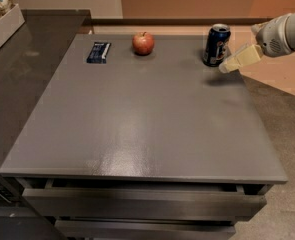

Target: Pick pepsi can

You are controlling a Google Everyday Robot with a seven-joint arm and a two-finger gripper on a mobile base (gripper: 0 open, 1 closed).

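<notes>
The dark blue cylindrical pepsi can point(216, 45) with a silver top rim stands upright near the far right corner of the flat grey tabletop point(147, 119). The pale yellow hand point(233, 63) of the robot hangs just beside the can, on its right and slightly nearer to the camera. It seems not to touch the can. Whether the hand is spread or pressed together, I cannot tell. A round red apple point(143, 43) and a flat dark blue packet point(98, 52) lie further left.
</notes>
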